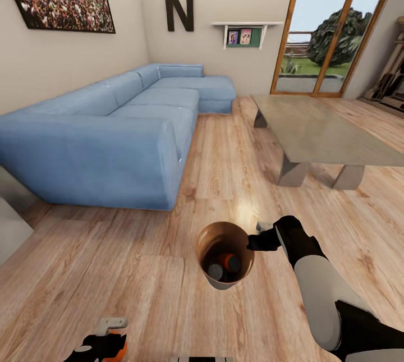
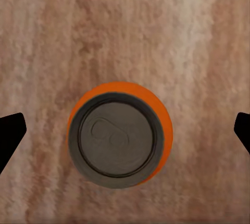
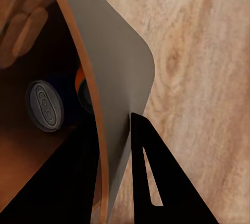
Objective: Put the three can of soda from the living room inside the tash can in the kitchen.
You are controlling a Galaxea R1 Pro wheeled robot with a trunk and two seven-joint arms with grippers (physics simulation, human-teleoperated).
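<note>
Fingers of the right gripper [image 3: 117, 182] are pinching the trash can [image 1: 222, 280] rim, two cans [image 1: 223, 265] lying inside. The left gripper [image 2: 125, 130] is hanging open over an upright orange can [image 2: 120, 134], bare floor [image 1: 140, 250] all around.

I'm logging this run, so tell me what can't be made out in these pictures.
- Left gripper in the head view: cut off by the bottom edge, so its grip on the orange can is unclear.
- Cans in the trash can: the dark inside and the rim hide their bodies.
- Right gripper in its wrist view: black shapes straddling the wall; contact unclear.
</note>
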